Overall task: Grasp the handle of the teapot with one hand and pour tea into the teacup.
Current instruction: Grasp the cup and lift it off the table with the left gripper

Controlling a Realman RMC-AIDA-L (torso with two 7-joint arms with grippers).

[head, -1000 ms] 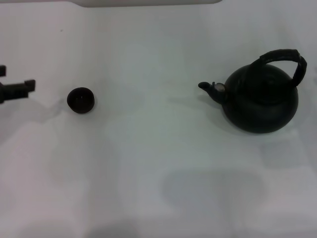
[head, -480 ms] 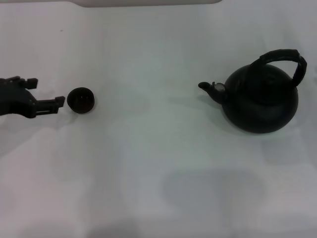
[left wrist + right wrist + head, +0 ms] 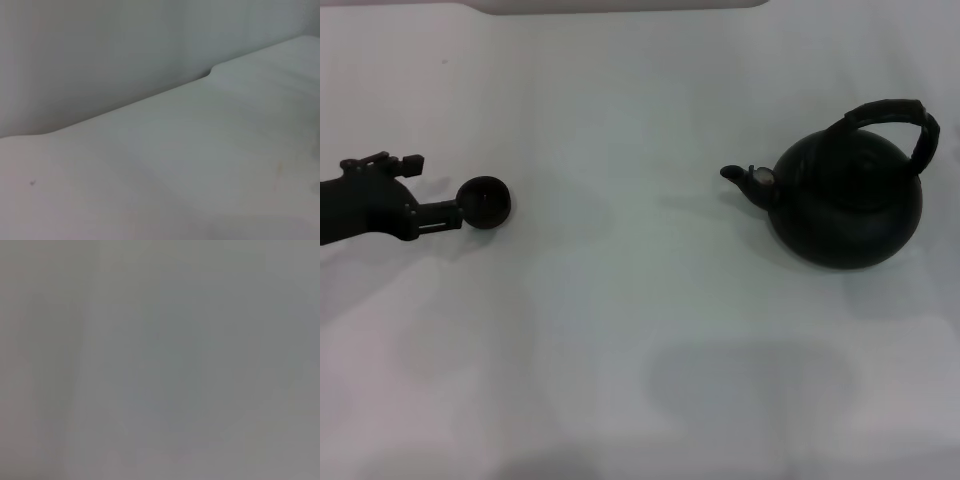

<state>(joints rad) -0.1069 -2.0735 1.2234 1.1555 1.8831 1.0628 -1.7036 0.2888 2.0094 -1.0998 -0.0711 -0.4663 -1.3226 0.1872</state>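
Observation:
The round black teapot (image 3: pixel 847 205) stands on the white table (image 3: pixel 640 330) at the right in the head view, spout with grey cap (image 3: pixel 760 178) pointing left. Its thick black arched handle (image 3: pixel 892 112) rises over the top, untouched. The small black teacup (image 3: pixel 486 202) sits at the left. My left gripper (image 3: pixel 440 186) reaches in from the left edge, open, its nearer finger (image 3: pixel 438 212) right against the cup's left side. My right gripper is out of view; its wrist view shows only a plain grey surface.
A pale raised ledge (image 3: pixel 620 5) runs along the table's far edge. The left wrist view shows bare tabletop (image 3: pixel 200 165) and its notched edge against a grey wall (image 3: pixel 100 60). A wide stretch of table separates cup and teapot.
My left gripper has moved right from the left edge until one finger reaches the teacup. Teapot and cup have stayed in place.

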